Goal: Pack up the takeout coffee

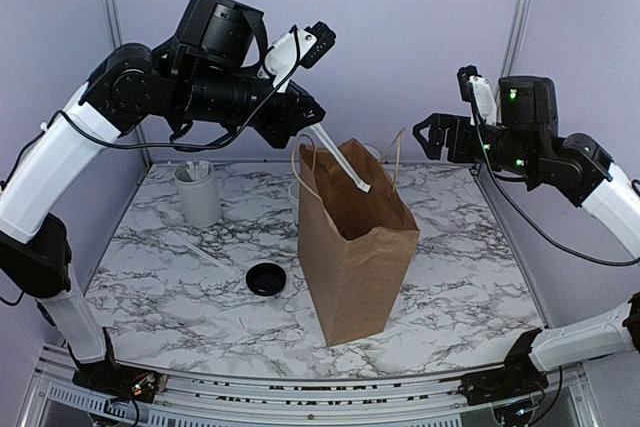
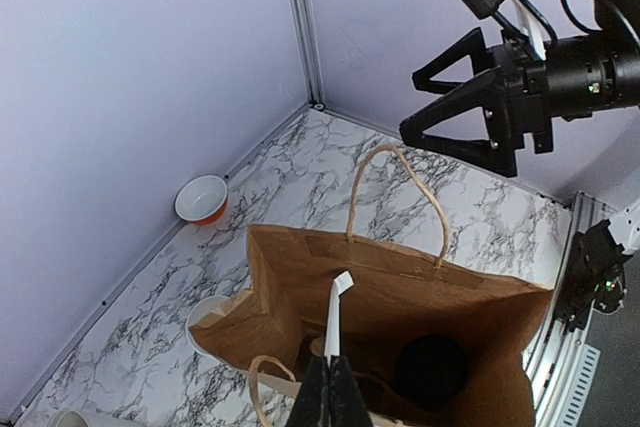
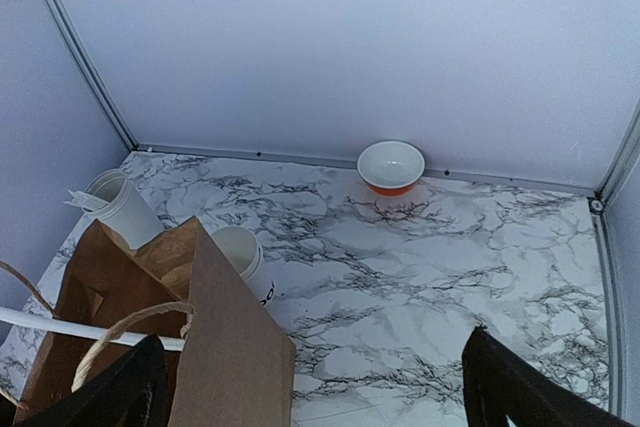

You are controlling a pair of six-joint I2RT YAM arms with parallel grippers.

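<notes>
A brown paper bag stands open in the middle of the table. Inside it, the left wrist view shows the round black lid of the takeout coffee; its cup is hidden in the bag. My left gripper hangs over the bag's mouth, shut on a white wrapped straw that points down into the bag. The left wrist view shows the shut gripper and the straw. My right gripper is open and empty, in the air to the right of the bag's handles.
A loose black lid lies left of the bag. A white cup of wrapped straws stands at the back left. A lidless white cup stands behind the bag. An orange bowl sits by the back wall. A straw lies on the table.
</notes>
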